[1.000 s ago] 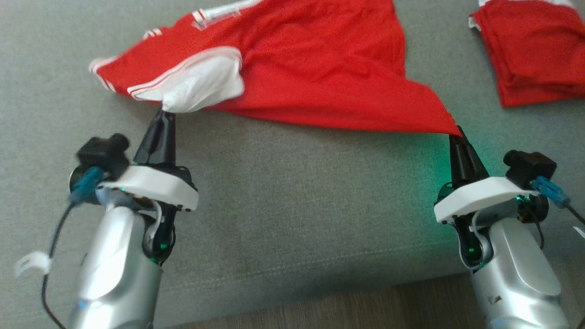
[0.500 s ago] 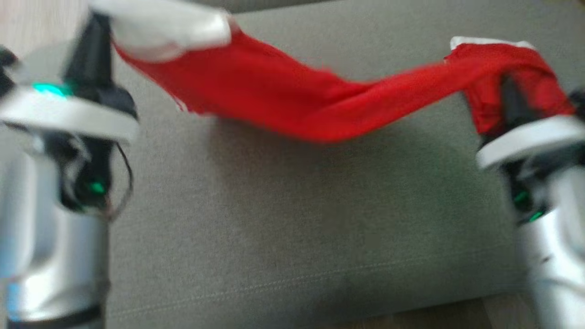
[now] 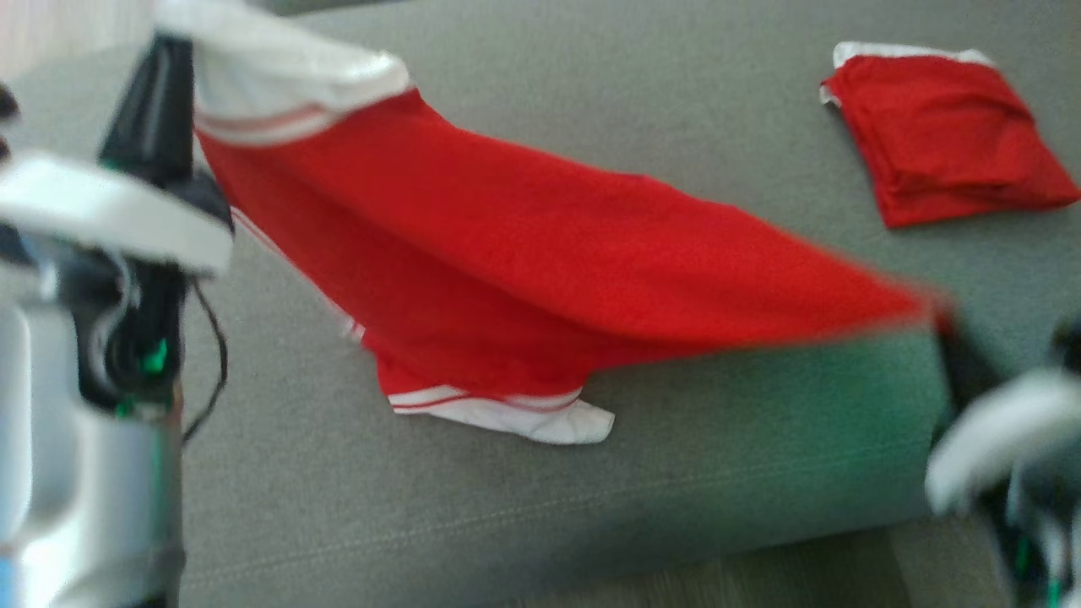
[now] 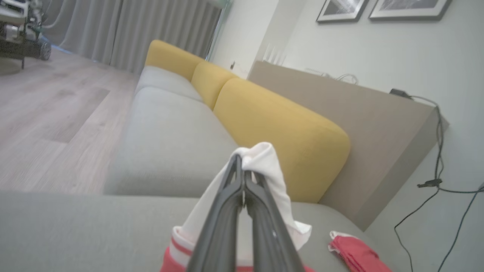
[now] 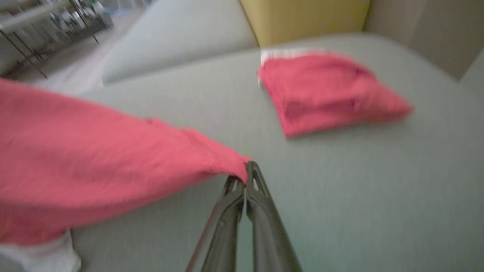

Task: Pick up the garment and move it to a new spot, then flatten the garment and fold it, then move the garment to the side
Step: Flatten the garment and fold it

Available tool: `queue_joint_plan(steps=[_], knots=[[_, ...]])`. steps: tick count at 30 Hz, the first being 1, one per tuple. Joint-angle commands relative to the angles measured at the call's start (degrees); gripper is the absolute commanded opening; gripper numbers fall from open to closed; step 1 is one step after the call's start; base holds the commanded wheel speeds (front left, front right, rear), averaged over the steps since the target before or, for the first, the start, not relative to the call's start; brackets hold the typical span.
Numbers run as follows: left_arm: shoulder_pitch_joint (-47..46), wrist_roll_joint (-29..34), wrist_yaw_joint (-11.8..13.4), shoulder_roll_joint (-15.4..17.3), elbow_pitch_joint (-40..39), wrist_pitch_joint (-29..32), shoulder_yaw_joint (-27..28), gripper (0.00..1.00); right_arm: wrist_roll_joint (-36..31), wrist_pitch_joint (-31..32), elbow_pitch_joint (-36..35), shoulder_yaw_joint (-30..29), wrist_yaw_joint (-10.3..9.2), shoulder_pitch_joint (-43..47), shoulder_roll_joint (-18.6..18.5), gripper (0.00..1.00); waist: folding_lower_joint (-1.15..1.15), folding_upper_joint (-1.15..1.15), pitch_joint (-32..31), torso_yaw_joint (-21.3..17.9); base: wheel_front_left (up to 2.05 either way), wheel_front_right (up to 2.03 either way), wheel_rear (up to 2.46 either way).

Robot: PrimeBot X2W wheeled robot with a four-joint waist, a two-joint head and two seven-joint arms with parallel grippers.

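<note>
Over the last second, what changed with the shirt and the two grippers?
The red shirt, spread on the sofa cushion before, now hangs between the grippers: the left gripper rose high with the white sleeve, the right gripper lifted its red corner less. The head camera shifted too. Unchanged: both grips stay shut; the folded red garment lies far right.

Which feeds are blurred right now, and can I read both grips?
Head view: motion blur smears the right gripper and softens the left gripper, with the garment stretched between them. Left wrist view: sharp, jaws shut on the white sleeve. Right wrist view: streaked throughout, yet the pinch on the red hem is readable.
</note>
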Motion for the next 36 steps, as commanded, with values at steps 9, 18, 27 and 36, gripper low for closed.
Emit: queue_joint_plan(steps=[9, 18, 27, 36], knots=[[-4.13, -0.77, 0.52, 2.14, -2.64, 0.75, 1.51, 0.0, -0.25, -1.19, -14.07, -3.36, -0.02, 5.35, 2.46, 0.0, 0.0, 0.0, 3.85, -1.98, 0.0, 0.0, 0.0], [-8.32, 3.27, 1.12, 4.21, 1.28, 2.26, -1.4, 0.0, -0.85, 1.92, -10.78, 3.23, -0.02, 4.75, -0.01, 0.0, 0.0, 0.0, 5.99, -5.46, 0.0, 0.0, 0.0], [3.64, 3.43, 4.02, 7.38, -7.93, 3.0, 2.86, 0.0, 2.2, 5.67, -8.56, 6.85, -0.02, 17.65, -1.94, 0.0, 0.0, 0.0, 8.92, -4.8, 0.0, 0.0, 0.0], [19.3, 4.37, 7.06, 7.74, -19.82, 5.6, 4.08, 0.0, -0.97, 15.58, -8.34, 6.12, -0.02, 24.88, -4.65, 1.0, 0.0, 0.0, 9.59, -1.62, 0.0, 0.0, 0.0]])
